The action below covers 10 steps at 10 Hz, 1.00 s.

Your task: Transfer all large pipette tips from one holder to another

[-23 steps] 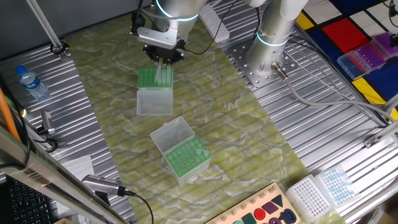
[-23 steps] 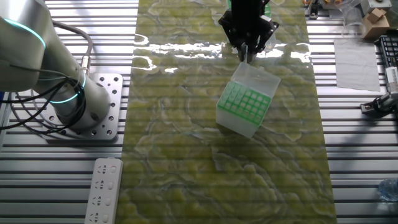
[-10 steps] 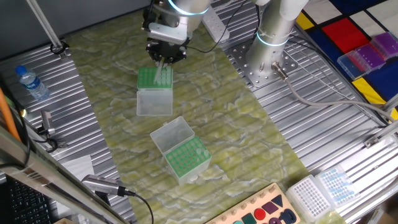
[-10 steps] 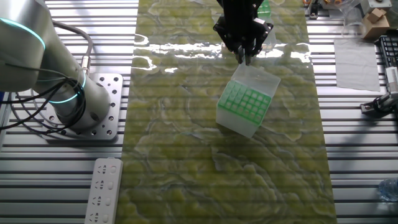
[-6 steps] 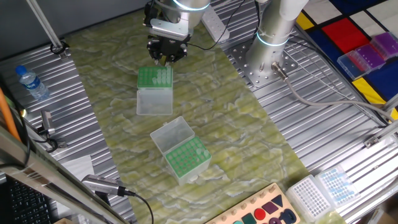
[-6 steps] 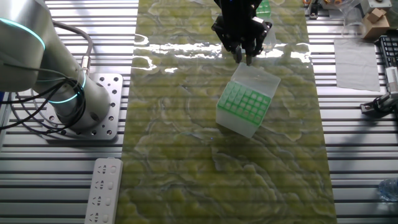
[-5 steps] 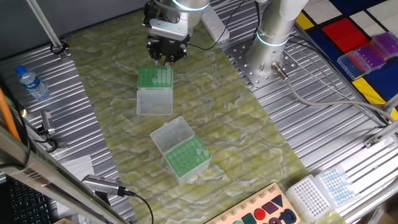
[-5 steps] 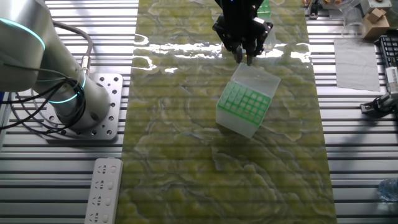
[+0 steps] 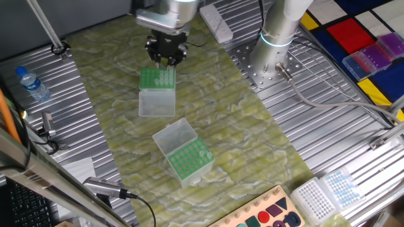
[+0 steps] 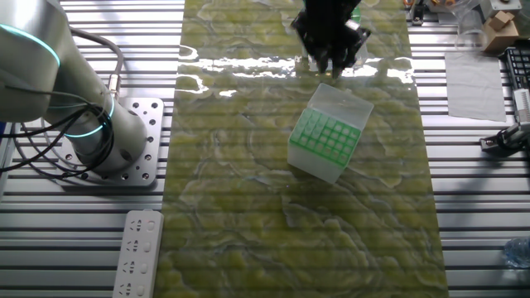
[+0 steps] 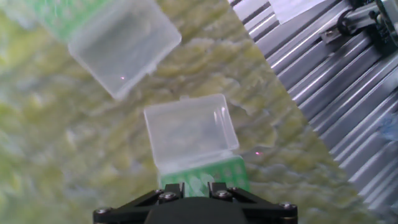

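My gripper hangs just above the far green holder, over the large pipette tips standing along its right side. The jaws stand close together. In the hand view a pale large pipette tip shows between the fingers of the gripper. That holder's clear lid lies open toward the second holder, which also carries some pale tips. In the other fixed view the gripper is above the lid of the green holder.
The second holder's open lid faces the first one. A water bottle stands at the left. The arm's base is at the right, a power strip behind it. Tip boxes and a shape-sorting board sit in front.
The gripper stayed above the tips in the far holder. Its wrist has turned, and it has shifted slightly toward the second holder.
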Motion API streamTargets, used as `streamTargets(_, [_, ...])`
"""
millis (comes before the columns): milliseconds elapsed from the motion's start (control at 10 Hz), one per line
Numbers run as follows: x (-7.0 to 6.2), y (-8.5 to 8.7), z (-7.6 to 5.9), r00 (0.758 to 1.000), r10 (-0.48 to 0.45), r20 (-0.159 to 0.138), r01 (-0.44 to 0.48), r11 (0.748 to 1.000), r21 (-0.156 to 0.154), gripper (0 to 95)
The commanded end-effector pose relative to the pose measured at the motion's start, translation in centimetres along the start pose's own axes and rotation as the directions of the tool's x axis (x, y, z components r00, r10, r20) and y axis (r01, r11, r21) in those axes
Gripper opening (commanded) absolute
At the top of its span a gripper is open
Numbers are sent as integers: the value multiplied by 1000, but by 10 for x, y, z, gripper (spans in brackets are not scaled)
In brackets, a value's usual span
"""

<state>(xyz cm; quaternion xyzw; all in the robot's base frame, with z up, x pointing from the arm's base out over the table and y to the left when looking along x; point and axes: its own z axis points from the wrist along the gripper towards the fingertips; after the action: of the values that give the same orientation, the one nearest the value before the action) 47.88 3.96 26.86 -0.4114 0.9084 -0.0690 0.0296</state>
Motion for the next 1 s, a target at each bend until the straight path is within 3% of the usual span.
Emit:
streamTargets(100, [-79,43,-11,957,262,-127,-276,955,-109,0])
streamTargets(300, [-126,90,-10,910,387,-147,-404,908,-110,0])
streamTargets(500, [-152,130,-5,851,501,-160,-521,844,-130,0])
streamTargets(600, [-156,139,-4,834,527,-164,-549,825,-137,0])
streamTargets(700, [-161,150,-2,815,553,-173,-578,795,-183,0])
streamTargets(900, [-162,153,-1,802,566,-191,-597,770,-228,0])
streamTargets(1000, [-162,153,-1,795,574,-194,-606,760,-234,0])
